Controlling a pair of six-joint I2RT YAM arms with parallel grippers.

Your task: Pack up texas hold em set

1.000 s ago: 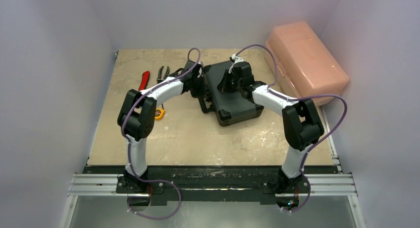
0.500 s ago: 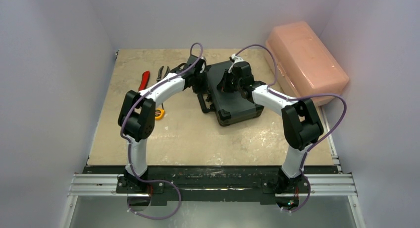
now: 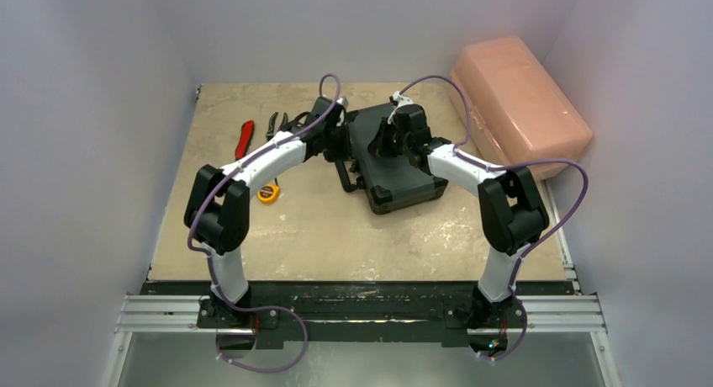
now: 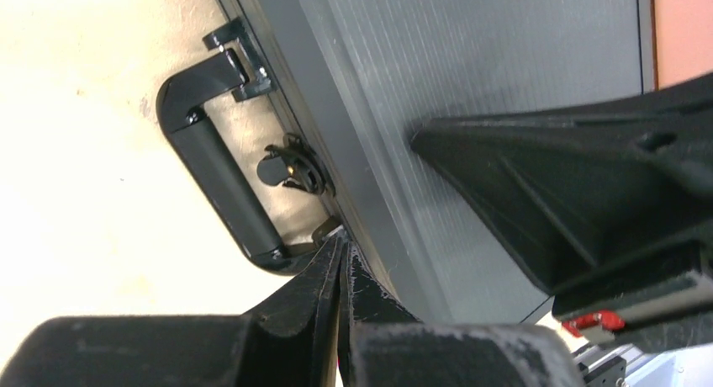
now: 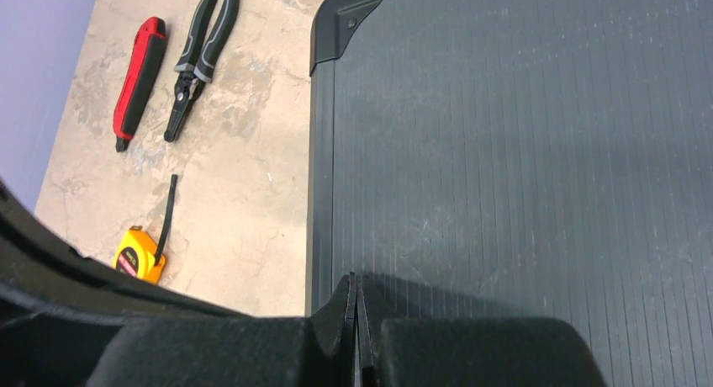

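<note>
Left gripper (image 4: 340,254): jaws pressed together, nothing between them. The tips sit at the front edge of the black hard briefcase with ribbed lid (image 4: 471,84), just beside the near end of its black moulded carry handle (image 4: 223,181).

Right gripper (image 5: 353,296): jaws likewise closed flat and empty, poised over the briefcase lid near its handle-side edge. Whether it actually touches the lid cannot be told.

Briefcase: lid down, lying flat mid-table between the two arms, handle side toward the left arm. No chips, cards, buttons or die are visible outside it.

Small black latch (image 4: 290,168): on the front edge between the handle mounts. Whether it is fastened cannot be told.

Step in hand, as judged: contents appear stowed and the lid shut, so securing the front latches is what remains. The next move calls for the left fingertips to press the latch home while the right gripper bears down on the lid.

Surroundings:
- red-handled tool (image 5: 139,76)
- black-handled pliers (image 5: 198,63)
- yellow tape measure (image 5: 139,257)
- large pink plastic box (image 3: 517,101), beside the briefcase at the table's far right edge

The three tools lie on the beige mottled table top (image 3: 336,227), apart from the briefcase.

Markings: the tape measure has a label, too small to read. No writing is legible on the briefcase.
</note>
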